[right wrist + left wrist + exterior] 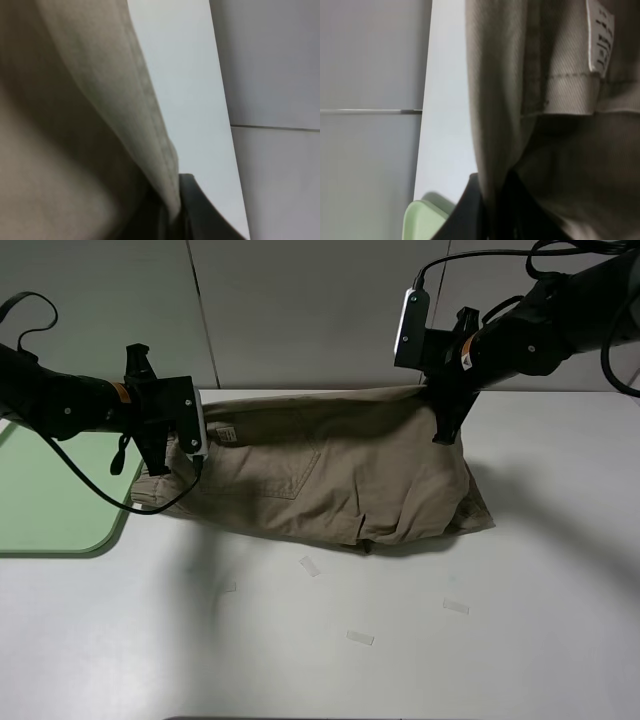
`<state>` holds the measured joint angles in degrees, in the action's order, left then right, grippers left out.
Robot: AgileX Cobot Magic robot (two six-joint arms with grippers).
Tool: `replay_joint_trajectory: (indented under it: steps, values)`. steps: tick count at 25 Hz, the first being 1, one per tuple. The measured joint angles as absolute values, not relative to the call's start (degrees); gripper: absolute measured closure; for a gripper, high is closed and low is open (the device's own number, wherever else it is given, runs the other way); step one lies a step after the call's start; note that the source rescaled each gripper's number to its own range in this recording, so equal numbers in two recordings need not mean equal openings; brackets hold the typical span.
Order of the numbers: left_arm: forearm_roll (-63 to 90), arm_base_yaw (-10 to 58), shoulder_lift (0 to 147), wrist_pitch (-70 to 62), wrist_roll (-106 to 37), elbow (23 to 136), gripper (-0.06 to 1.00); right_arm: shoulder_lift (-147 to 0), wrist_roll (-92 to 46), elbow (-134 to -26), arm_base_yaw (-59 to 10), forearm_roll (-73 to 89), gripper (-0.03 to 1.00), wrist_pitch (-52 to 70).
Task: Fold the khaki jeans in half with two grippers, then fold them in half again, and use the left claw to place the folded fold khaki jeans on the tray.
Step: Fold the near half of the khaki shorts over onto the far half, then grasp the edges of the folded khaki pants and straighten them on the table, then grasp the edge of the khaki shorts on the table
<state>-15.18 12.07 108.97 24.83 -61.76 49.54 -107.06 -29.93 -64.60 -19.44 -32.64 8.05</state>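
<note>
Item: khaki jeans [330,475] — tan cotton shorts with a stitched patch pocket. They sit at centre frame, long axis running left to right, with the upper edge lifted and the lower part resting on the white surface [300,660].
Left claw [158,462], black and short-fingered, centre left: closed on the garment's left end.
Right claw [443,425], black, upper right: I read it as pinching the right end.
Pale mint-green plastic tray [40,540], lower left, just beside the left claw — I judge my left arm the nearer for placing.
</note>
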Motion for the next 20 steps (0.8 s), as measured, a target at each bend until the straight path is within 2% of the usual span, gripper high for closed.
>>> replay_joint_trajectory:
  steps: [3,4,5,6,7,8,10,12,14,16,20]
  values:
    - [-15.11,12.07,108.97,24.57,-61.76,49.54,0.94,-107.13,-29.93,-64.6,-19.39,-33.42,0.8,8.17]
    - [-15.11,12.07,108.97,24.57,-61.76,49.54,0.92,-107.13,-29.93,-64.6,-19.24,-33.51,0.73,8.22]
    - [-15.09,12.07,108.97,24.57,-61.76,49.54,0.89,-107.14,-29.93,-64.6,-19.11,-33.56,0.64,8.22]
    - [-15.09,12.07,108.97,24.57,-61.76,49.54,0.84,-107.14,-29.93,-64.6,-18.91,-33.68,0.47,8.22]
    - [-14.99,12.07,108.97,24.63,-61.76,49.54,0.76,-107.14,-29.93,-64.6,-18.87,-33.82,0.28,8.22]
    - [-14.96,12.07,108.97,24.63,-61.7,49.54,0.65,-107.14,-29.93,-64.6,-18.85,-33.95,0.17,8.06]
    - [-14.9,12.07,109.01,24.69,-60.79,49.54,0.38,-107.14,-29.69,-64.6,-18.91,-33.96,0.04,7.38]
    - [-14.88,12.02,109.59,26.03,-59.18,49.54,0.12,-107.14,-29.43,-64.6,-18.91,-33.96,-0.01,6.91]
    - [-14.83,12.0,110.3,26.59,-57.4,49.59,0.02,-107.14,-29.24,-64.6,-18.91,-33.96,-0.03,6.71]
    - [-14.83,12.0,111.02,26.75,-56.87,49.59,-0.03,-107.14,-29.24,-64.6,-18.91,-34.02,-0.03,6.71]
    - [-14.83,12.0,111.59,27.14,-56.58,49.59,-0.05,-107.14,-29.24,-64.6,-18.91,-34.08,-0.03,6.71]
